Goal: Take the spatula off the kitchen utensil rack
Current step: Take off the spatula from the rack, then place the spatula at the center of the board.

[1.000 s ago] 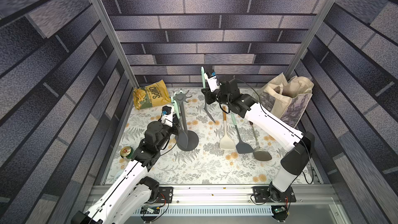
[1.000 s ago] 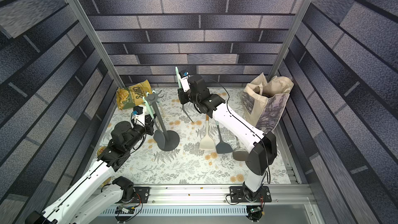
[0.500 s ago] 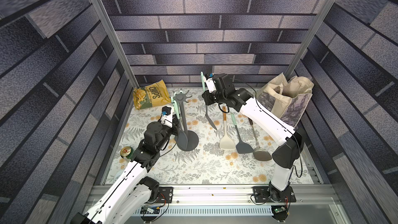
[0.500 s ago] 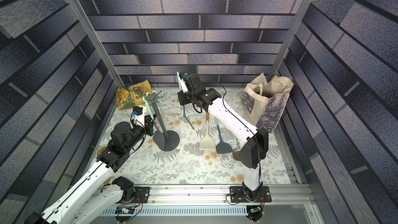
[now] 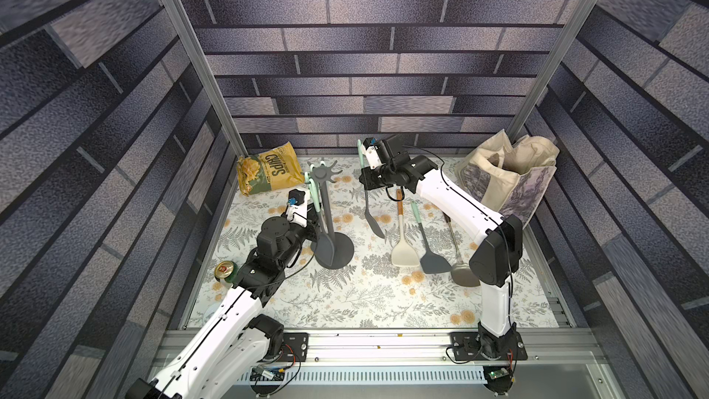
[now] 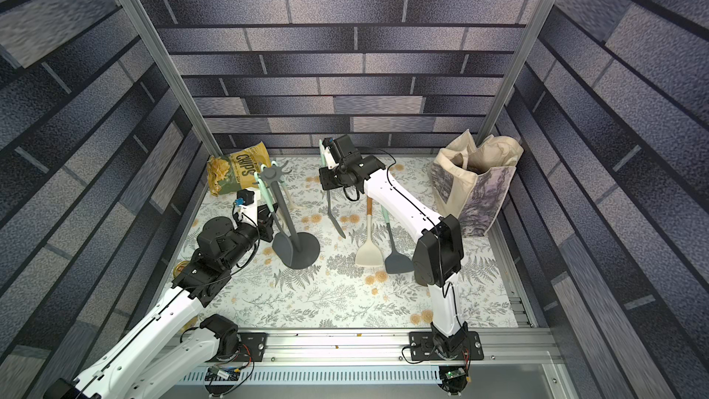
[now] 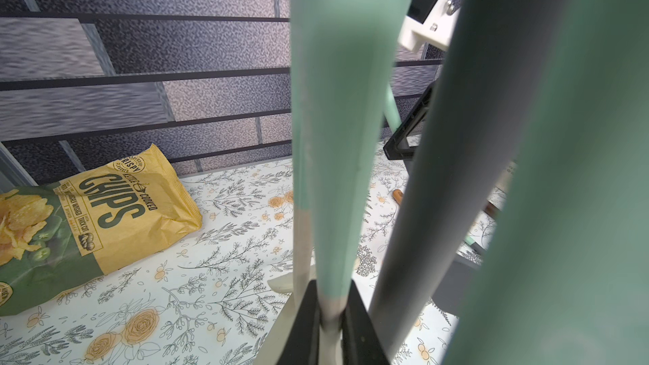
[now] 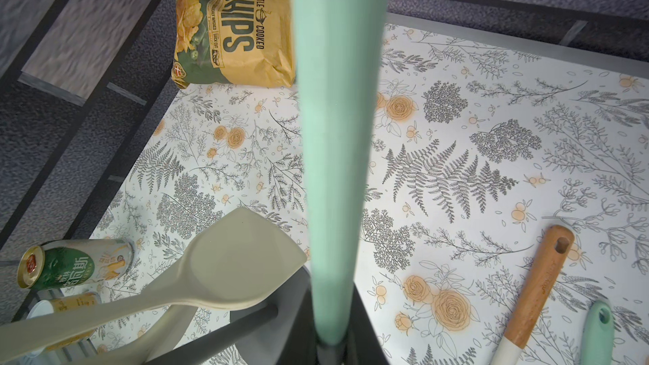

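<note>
The kitchen utensil rack (image 5: 328, 213) (image 6: 286, 209) stands left of centre, a dark grey pole on a round base. The spatula (image 5: 374, 224) (image 6: 335, 220), with a mint handle and a thin dark blade, hangs in the air to the right of the rack, clear of its hooks. My right gripper (image 5: 367, 182) (image 8: 330, 342) is shut on its handle (image 8: 333, 135). My left gripper (image 5: 315, 220) (image 7: 330, 317) is shut on a mint-handled, beige utensil (image 5: 325, 247) that still hangs on the rack beside the pole (image 7: 414, 205).
A beige spoon (image 8: 228, 258) also hangs by the rack. Three utensils lie on the floral mat to the right: cream (image 5: 403, 251), grey (image 5: 433, 259), metal (image 5: 462, 270). Chips bag (image 5: 268, 174) at back left, tote bag (image 5: 510, 174) at back right, can (image 5: 224, 270) at left edge.
The right arm's elbow has drawn in toward the middle, and the spatula's blade now hangs a little lower and nearer the front. The left arm and rack have not moved.
</note>
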